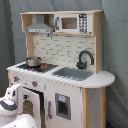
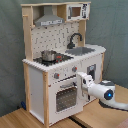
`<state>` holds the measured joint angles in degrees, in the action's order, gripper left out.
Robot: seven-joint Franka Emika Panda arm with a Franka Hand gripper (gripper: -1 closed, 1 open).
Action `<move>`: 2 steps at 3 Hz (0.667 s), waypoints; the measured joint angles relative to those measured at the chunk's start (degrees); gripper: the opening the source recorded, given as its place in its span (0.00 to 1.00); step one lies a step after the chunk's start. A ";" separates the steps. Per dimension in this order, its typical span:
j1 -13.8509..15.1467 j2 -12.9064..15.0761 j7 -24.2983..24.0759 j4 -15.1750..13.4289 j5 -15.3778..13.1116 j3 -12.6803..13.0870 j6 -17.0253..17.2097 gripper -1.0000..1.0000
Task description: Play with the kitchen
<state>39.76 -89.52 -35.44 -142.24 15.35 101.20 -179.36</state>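
Note:
The kitchen (image 1: 60,75) is a tall white and pale-wood toy with a grey hood (image 1: 40,27), a microwave (image 1: 70,23), a black tap (image 1: 85,57) and a grey sink (image 1: 72,73). A small metal pot (image 2: 48,55) stands on its black hob (image 2: 52,59). In the second exterior view my gripper (image 2: 81,77) sits right at the kitchen (image 2: 60,65) front, by the upper right corner of the oven door (image 2: 65,98) and just below the knobs (image 2: 56,76). In the first exterior view the gripper (image 1: 17,92) is at the lower left, in front of the oven door (image 1: 31,106).
The kitchen stands on a wooden table top (image 2: 30,120) with a grey curtain (image 2: 115,25) behind it. Beside the oven is a cupboard door (image 1: 62,106) with a dark inset. My white arm (image 2: 107,94) reaches in from the second exterior view's right.

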 joint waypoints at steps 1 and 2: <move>-2.87 0.00 -0.03 0.37 -0.09 -0.41 5.09 0.00; -4.41 0.02 -0.15 1.62 -0.43 -0.94 10.48 0.00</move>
<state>35.35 -89.50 -35.59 -140.62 14.92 100.26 -168.88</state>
